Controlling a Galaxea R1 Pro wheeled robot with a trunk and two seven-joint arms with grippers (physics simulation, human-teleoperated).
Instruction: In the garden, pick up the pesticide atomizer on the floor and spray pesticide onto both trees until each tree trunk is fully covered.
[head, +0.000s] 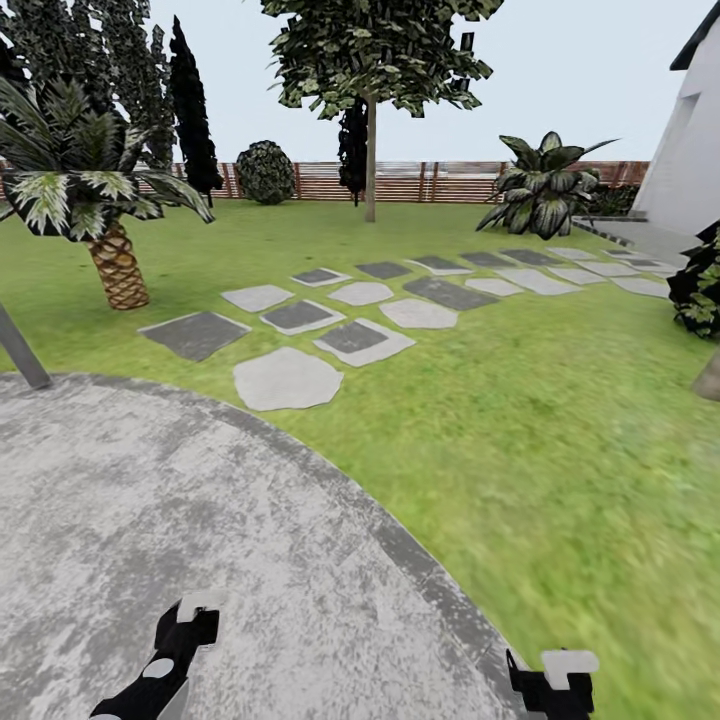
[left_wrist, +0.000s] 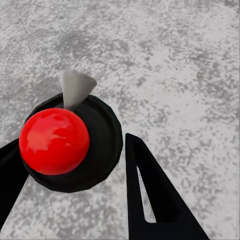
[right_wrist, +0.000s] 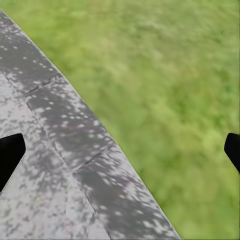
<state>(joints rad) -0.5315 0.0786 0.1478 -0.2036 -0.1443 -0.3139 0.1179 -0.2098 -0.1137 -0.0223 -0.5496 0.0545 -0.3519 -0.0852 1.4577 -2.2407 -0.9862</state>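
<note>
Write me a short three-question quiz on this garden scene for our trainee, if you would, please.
1. True or false: the right gripper is shut on something.
2. What lies under the left gripper? A grass; B grey paving; C a stepping stone.
3. Fill in: the pesticide atomizer between the left gripper's fingers has a round ___ top.
Key: 1 false, its fingers stand wide apart with nothing between them; 2 B; 3 red.
</note>
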